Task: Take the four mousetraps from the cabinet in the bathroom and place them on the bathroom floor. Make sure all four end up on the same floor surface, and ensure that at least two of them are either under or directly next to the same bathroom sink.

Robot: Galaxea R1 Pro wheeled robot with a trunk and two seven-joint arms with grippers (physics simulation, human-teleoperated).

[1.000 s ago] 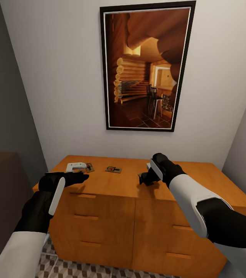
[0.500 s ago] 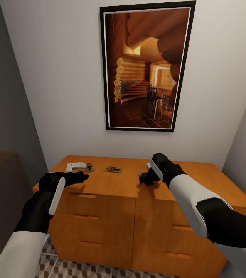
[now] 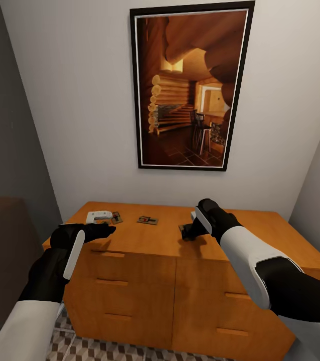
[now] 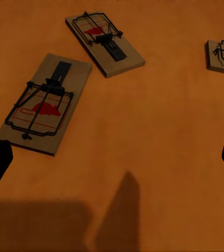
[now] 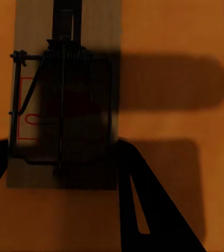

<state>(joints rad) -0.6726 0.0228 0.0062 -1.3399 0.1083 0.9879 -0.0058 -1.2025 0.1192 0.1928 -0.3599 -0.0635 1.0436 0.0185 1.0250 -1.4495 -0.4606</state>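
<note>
You get soft, even light and sharp renders; dark finger shadows fall on the cabinet (image 3: 180, 240) top, dimming your right wrist view.

Left gripper (image 3: 106, 231) (image 3: 186, 231) open, right closed in on a mousetrap's sides, both lowered.

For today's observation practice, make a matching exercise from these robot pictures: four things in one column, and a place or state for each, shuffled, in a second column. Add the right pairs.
Column 1
1. left gripper
2. right gripper
3. framed picture
4. white object

Column 2
A. hangs on the wall above the cabinet
B. is part of the left gripper, above the cabinet top
C. open, over the front left of the cabinet top, facing three mousetraps
D. low over the middle of the cabinet top, straddling one mousetrap

Pairs: 1-C, 2-D, 3-A, 4-B
</note>
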